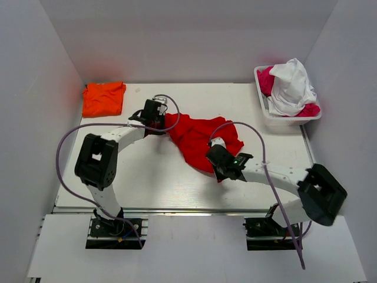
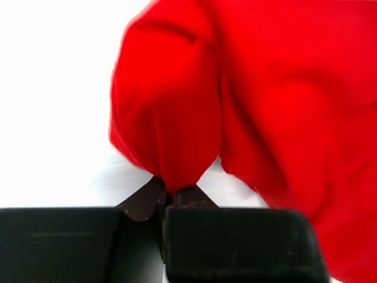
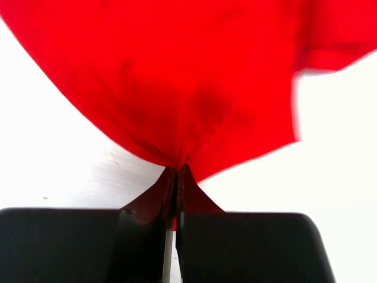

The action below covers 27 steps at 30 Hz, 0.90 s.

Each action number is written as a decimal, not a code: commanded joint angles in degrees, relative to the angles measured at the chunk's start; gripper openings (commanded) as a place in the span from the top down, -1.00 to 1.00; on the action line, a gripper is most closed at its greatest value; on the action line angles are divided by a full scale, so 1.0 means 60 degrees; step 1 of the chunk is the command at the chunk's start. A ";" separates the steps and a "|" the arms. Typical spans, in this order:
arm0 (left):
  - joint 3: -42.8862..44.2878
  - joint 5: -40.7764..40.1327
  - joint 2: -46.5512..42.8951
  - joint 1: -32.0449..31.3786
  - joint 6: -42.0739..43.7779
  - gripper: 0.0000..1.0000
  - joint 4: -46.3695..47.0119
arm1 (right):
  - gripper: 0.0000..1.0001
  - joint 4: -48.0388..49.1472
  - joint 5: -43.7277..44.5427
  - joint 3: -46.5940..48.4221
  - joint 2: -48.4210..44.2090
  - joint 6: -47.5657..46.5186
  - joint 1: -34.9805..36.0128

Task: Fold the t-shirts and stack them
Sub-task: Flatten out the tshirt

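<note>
The bright red t-shirt (image 1: 197, 138) lies crumpled in the middle of the table, stretched between both grippers. My left gripper (image 1: 165, 125) is shut on its far left edge; in the left wrist view the red cloth (image 2: 177, 118) is pinched between the closed fingertips (image 2: 147, 200). My right gripper (image 1: 215, 158) is shut on its near right edge; in the right wrist view the cloth (image 3: 177, 76) fans out from the closed fingertips (image 3: 156, 197). The orange t-shirt (image 1: 103, 98) lies folded at the far left corner.
A white bin (image 1: 283, 119) at the far right holds white and pink garments. Grey walls enclose the table on three sides. Purple cables loop over both arms.
</note>
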 commanded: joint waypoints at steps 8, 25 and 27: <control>0.0762 -0.1224 -0.3782 0.0034 -0.0262 1.00 -0.0329 | 1.00 0.1507 0.4543 0.0768 -0.3611 -0.0892 -0.0087; 0.4849 -0.3024 -0.5876 0.0034 0.0355 1.00 -0.2292 | 1.00 0.6050 0.5704 0.4428 -0.5635 -0.7365 -0.0248; 0.5159 -0.3273 -0.6097 0.0034 0.0355 1.00 -0.2424 | 1.00 0.5933 0.5558 0.5144 -0.5650 -0.7674 -0.0263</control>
